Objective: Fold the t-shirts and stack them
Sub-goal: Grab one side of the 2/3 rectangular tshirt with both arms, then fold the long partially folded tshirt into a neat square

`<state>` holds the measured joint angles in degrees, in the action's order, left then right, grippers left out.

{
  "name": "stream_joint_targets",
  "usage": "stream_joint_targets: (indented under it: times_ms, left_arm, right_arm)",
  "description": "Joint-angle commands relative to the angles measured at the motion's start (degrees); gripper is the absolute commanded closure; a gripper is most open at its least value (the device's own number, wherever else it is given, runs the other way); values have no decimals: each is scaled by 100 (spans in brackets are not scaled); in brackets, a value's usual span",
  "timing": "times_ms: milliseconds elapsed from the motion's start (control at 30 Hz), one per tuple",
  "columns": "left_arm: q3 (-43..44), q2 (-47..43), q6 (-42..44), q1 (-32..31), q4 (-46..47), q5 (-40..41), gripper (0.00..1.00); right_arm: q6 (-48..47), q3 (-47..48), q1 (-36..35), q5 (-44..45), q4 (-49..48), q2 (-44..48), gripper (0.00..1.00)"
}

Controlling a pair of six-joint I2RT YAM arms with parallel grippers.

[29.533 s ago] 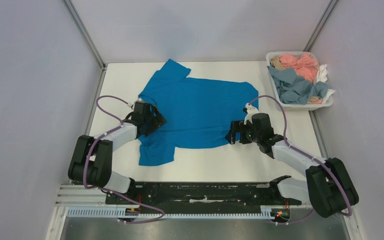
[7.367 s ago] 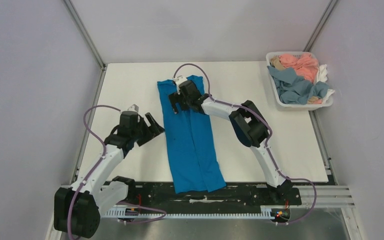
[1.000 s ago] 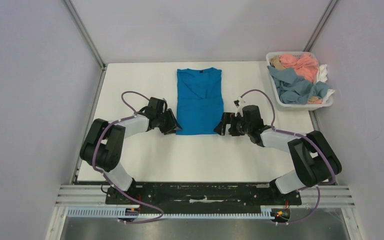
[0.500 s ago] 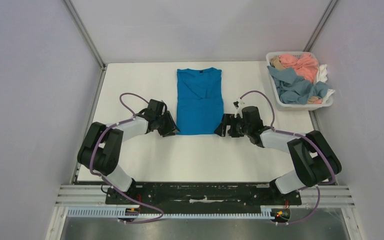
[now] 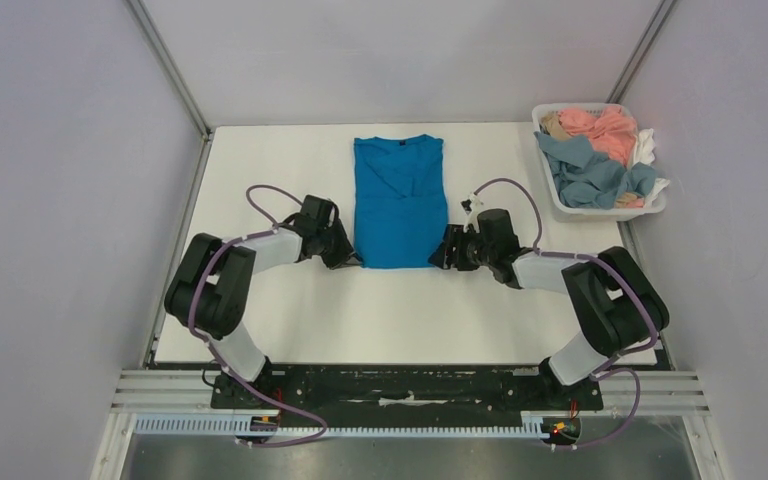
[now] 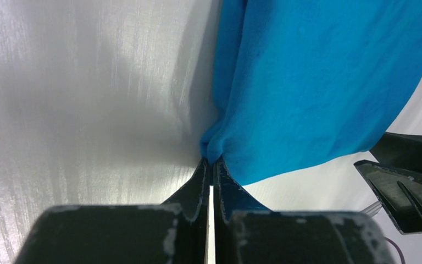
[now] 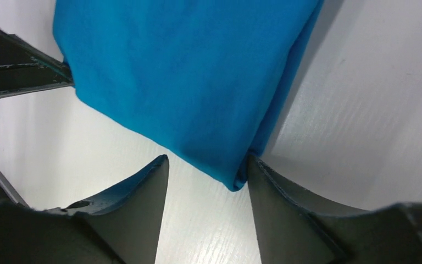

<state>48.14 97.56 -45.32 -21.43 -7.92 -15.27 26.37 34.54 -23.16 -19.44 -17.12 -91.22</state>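
A blue t-shirt (image 5: pixel 400 200) lies folded into a narrow rectangle at the middle back of the white table (image 5: pixel 400 310), collar at the far end. My left gripper (image 5: pixel 353 258) is at its near left corner. In the left wrist view that gripper (image 6: pixel 210 160) is shut on a pinch of the blue t-shirt (image 6: pixel 318 82). My right gripper (image 5: pixel 440 255) is at the near right corner. The right wrist view shows it (image 7: pixel 206 159) open, with the t-shirt's (image 7: pixel 187 71) folded corner between its fingers and touching the right-hand one.
A white basket (image 5: pixel 610 212) at the back right holds several crumpled garments (image 5: pixel 590 150) in pink, grey-blue and white. Grey walls close the table at the left, back and right. The arms' black base rail (image 5: pixel 400 385) runs along the near edge.
The left gripper has shut on the t-shirt's near left corner. The right gripper has moved in onto the near right corner and its fingers have narrowed. The t-shirt has not moved.
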Motion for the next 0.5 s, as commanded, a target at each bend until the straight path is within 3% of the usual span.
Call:
stream_joint_targets:
  times_ms: [0,267,467]
  left_arm:
    - [-180,449,102,-50,-449,570,98]
    - [-524,279,72,-96,-391,587,98]
    - [-1668,-555,-231,-520,-265,795,98]
  right_arm:
    - [-52,46,-42,185,319,-203,46]
    - [-174,-117,-100,242,762,-8,99]
    - [-124,-1104,-475,260,1026,800,100]
